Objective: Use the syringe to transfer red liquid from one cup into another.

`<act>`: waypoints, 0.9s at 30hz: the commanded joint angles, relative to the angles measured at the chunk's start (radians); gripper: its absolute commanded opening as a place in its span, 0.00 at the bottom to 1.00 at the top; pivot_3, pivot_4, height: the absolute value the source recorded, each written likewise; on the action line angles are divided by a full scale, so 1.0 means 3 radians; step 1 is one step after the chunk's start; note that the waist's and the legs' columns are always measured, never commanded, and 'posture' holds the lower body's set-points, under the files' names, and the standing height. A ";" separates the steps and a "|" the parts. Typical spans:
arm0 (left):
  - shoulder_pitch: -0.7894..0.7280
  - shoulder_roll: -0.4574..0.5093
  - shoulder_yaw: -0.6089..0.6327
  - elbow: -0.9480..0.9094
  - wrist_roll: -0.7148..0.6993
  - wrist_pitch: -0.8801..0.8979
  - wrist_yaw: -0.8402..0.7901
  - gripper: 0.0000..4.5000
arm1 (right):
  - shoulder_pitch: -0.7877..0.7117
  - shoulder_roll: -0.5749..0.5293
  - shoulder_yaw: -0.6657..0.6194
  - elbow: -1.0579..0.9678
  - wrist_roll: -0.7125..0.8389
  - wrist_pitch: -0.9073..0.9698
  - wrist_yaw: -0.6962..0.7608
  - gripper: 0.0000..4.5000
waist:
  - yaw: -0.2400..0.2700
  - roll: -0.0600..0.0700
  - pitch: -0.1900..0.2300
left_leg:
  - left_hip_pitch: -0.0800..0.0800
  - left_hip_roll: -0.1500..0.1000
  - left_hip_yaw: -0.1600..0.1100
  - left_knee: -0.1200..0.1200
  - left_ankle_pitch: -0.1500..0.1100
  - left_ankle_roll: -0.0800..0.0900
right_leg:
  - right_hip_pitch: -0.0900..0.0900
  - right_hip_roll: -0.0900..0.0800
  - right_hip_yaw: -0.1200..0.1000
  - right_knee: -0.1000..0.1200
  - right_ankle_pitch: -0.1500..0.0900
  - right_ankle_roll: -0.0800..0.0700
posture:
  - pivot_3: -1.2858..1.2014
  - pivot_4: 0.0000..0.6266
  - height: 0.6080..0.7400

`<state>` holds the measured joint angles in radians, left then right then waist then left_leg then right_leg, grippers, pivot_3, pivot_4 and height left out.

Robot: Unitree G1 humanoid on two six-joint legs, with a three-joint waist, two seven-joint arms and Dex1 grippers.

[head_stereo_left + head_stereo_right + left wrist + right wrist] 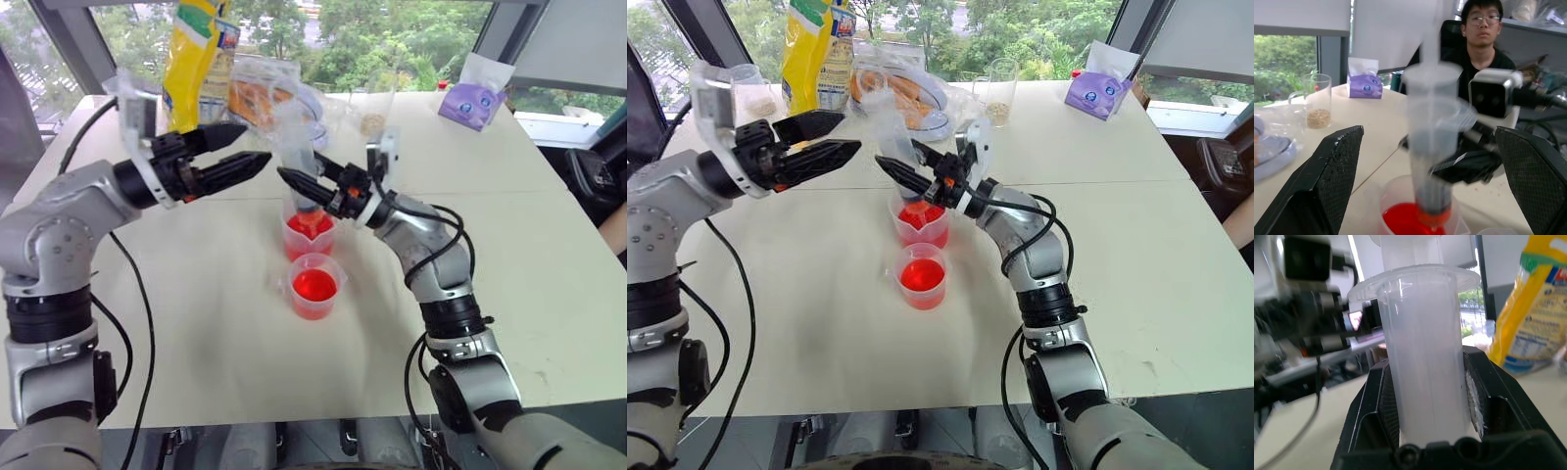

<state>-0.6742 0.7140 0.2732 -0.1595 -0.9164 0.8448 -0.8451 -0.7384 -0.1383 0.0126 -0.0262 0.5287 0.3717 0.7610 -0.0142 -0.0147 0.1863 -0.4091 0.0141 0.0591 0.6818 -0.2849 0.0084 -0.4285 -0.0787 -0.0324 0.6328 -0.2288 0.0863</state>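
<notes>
Clear syringe (pixel 298 162) stands upright, orange tip dipped in the far cup (pixel 311 235) of red liquid (pixel 310 224), barrel clamped by right gripper (pixel 306 184). Left gripper (pixel 257 145) w/ fingers spread, just beside it, apart. Near cup (pixel 314 286) sits mid-table (pixel 549 245), bare top around it except where the far cup stands right behind; bags, glass at far edge.
</notes>
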 commanded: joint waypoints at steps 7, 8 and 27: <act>-0.0086 0.0144 0.0147 -0.0114 -0.0251 0.0080 -0.0055 0.98 | 0.0102 -0.0326 -0.0269 -0.1079 0.1103 0.0919 -0.0080 0.32 | 0.0002 0.0000 0.0000 | 0.0000 -0.0001 -0.0001 0.0000 0.0000 0.0000 | 0.0001 -0.0003 -0.0002 -0.0001 0.0000 0.0000 | 0.52 0.24 1.00; -0.0107 0.0141 0.0141 -0.0113 -0.0277 0.0094 -0.0059 0.98 | 0.0180 -0.0366 -0.0233 -0.1121 0.1117 0.0946 -0.0048 0.32 | 0.0001 0.0000 0.0000 | 0.0000 -0.0001 -0.0001 0.0000 0.0000 0.0001 | 0.0001 -0.0002 -0.0002 -0.0001 0.0000 0.0000 | 0.52 0.24 1.00; -0.0261 0.0174 0.0035 -0.0438 -0.1141 0.0609 0.0017 0.98 | 0.0751 -0.0528 0.0187 -0.0966 0.0599 0.0510 0.0302 0.32 | 0.0005 0.0000 0.0000 | 0.0000 -0.0001 0.0000 0.0001 0.0000 0.0001 | 0.0002 0.0003 -0.0001 -0.0002 0.0000 0.0000 | 0.52 0.24 1.00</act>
<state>-0.7214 0.7714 0.2845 -0.2781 -1.2358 1.0319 -0.8547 -0.5052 -0.2970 0.0722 -0.3048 0.7105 0.5509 0.8437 -0.0128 -0.0148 0.1863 -0.4091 0.0139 0.0589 0.6821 -0.2850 0.0087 -0.4279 -0.0777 -0.0327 0.6322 -0.2289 0.0863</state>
